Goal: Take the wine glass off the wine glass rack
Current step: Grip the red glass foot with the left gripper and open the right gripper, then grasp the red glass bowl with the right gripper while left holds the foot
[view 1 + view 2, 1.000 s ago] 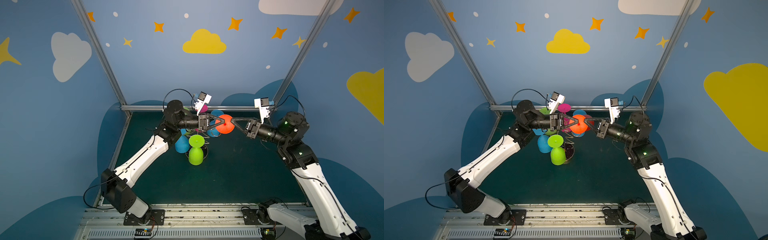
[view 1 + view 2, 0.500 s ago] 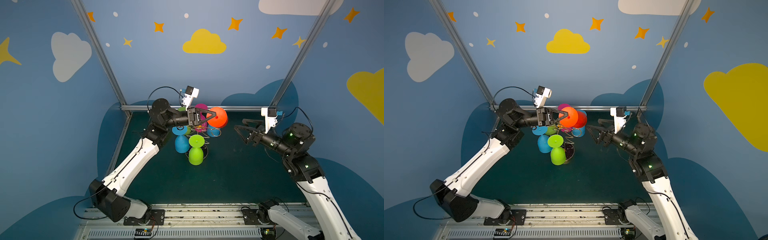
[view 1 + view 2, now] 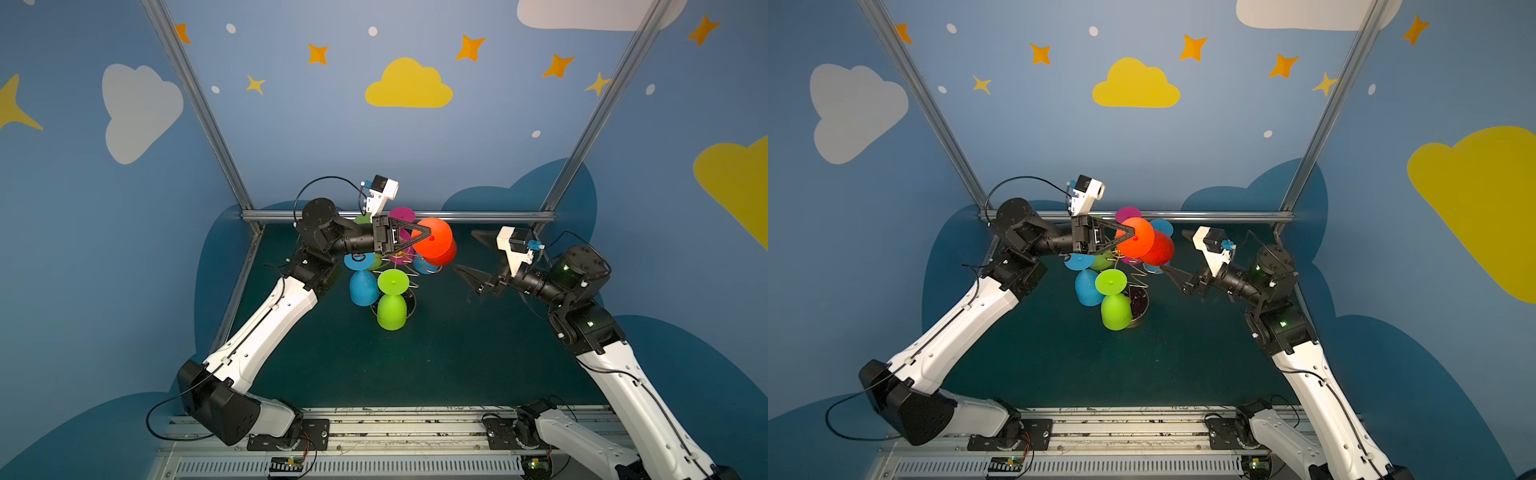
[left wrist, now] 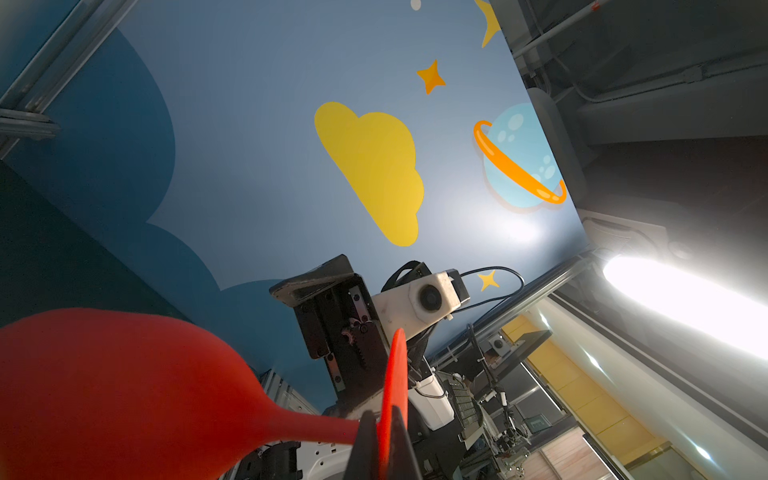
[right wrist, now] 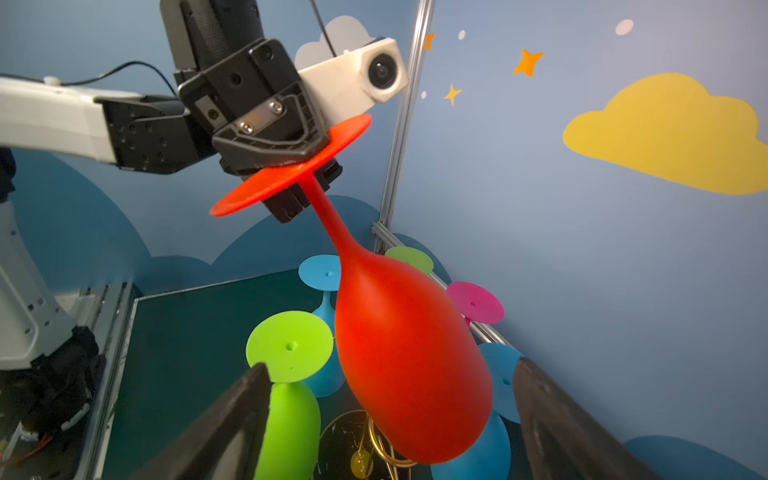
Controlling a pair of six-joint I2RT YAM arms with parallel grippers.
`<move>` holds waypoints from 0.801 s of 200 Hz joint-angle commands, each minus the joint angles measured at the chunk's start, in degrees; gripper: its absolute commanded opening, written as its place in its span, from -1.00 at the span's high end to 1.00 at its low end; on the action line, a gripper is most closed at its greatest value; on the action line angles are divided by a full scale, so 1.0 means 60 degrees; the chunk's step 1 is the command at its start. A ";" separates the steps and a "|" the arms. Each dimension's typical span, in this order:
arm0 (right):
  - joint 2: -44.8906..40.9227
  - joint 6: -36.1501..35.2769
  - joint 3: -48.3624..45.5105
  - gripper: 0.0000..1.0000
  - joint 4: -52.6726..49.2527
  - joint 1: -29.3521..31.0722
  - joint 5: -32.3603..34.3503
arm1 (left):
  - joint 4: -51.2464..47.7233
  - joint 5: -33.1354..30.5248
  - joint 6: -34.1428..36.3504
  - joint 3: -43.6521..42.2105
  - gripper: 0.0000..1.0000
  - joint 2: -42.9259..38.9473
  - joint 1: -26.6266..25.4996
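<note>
My left gripper [image 3: 428, 237] [image 3: 1128, 237] [image 4: 384, 432] is shut on the flat foot of the red wine glass [image 3: 436, 245] [image 3: 1142, 241] [image 4: 104, 386] [image 5: 407, 357]. The glass hangs tilted with its bowl down, just above the wine glass rack [image 3: 400, 261] [image 3: 1139, 297] [image 5: 374, 440], a gold wire stand on a round dark base. My right gripper [image 3: 476, 257] [image 3: 1180, 254] [image 5: 390, 363] stands wide open to the right of the glass. It faces the bowl, and neither finger touches it.
Other glasses hang upside down on the rack: a green glass [image 3: 390, 309] [image 5: 291, 415] in front, a blue glass [image 3: 363, 286], and a magenta glass [image 3: 401, 216] at the back. The back wall rail [image 3: 478, 216] runs close behind them.
My right gripper has let go of the red glass, opened wide and drawn back to the right. My left gripper has carried the glass slightly left and up.
</note>
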 commanded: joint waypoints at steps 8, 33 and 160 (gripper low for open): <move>0.0484 -0.0895 0.0377 -0.80 0.0128 0.0141 -0.0449 | 0.0296 0.0181 -0.0088 -0.0108 0.93 -0.0279 0.0050; 0.0940 -0.1183 0.0622 -0.80 0.0115 0.0288 -0.0382 | 0.0328 0.0225 -0.0144 -0.0105 0.93 -0.0278 0.0058; 0.2299 -0.1556 0.1365 -0.78 -0.0241 0.1183 0.1076 | 0.1005 0.0306 -0.0826 -0.0125 0.93 -0.0235 0.0075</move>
